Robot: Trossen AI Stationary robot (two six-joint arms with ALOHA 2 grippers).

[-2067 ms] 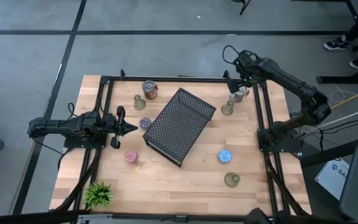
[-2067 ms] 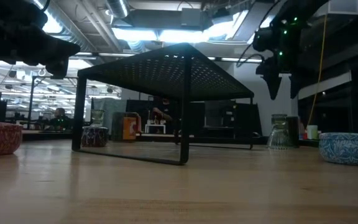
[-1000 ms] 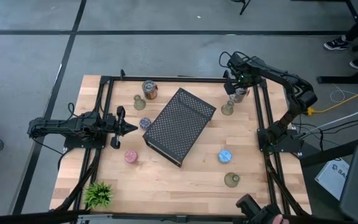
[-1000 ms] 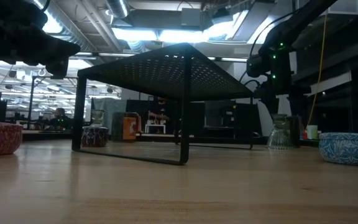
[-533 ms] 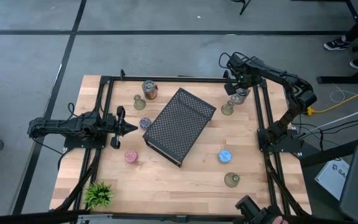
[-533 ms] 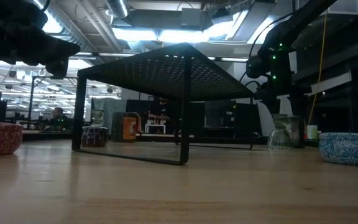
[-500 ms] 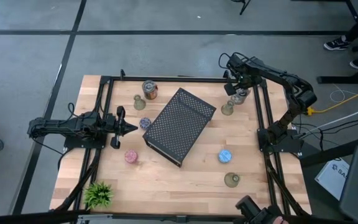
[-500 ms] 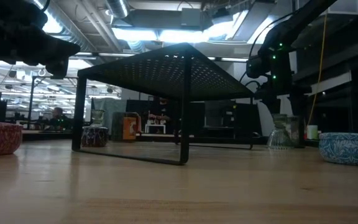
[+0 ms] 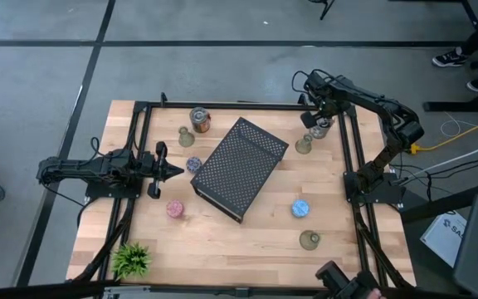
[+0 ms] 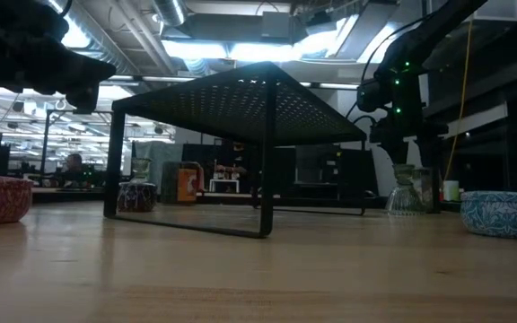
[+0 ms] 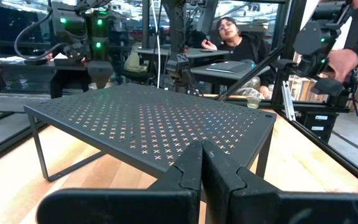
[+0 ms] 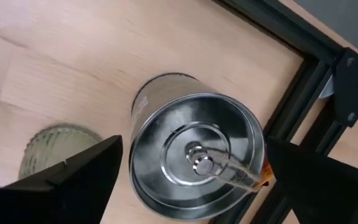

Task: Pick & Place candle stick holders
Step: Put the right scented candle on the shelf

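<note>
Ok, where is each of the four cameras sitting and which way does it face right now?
High: overhead, straight down; both arms, black perforated stand.
Low: table height, level; stand, right hand by the green glass holder.
Left wrist: past the shut left hand at the stand; a person beyond.
Right wrist: down between open fingers onto the silver can holder.
Shared: high and right wrist both show that can.

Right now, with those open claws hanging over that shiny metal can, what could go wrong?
The right gripper is open around the silver can-like candle holder.

1. The ribbed olive-green glass holder stands close beside one finger, so it might get nudged.
2. The black frame rail runs close along the other side, so that finger could perhaps clip it.
</note>
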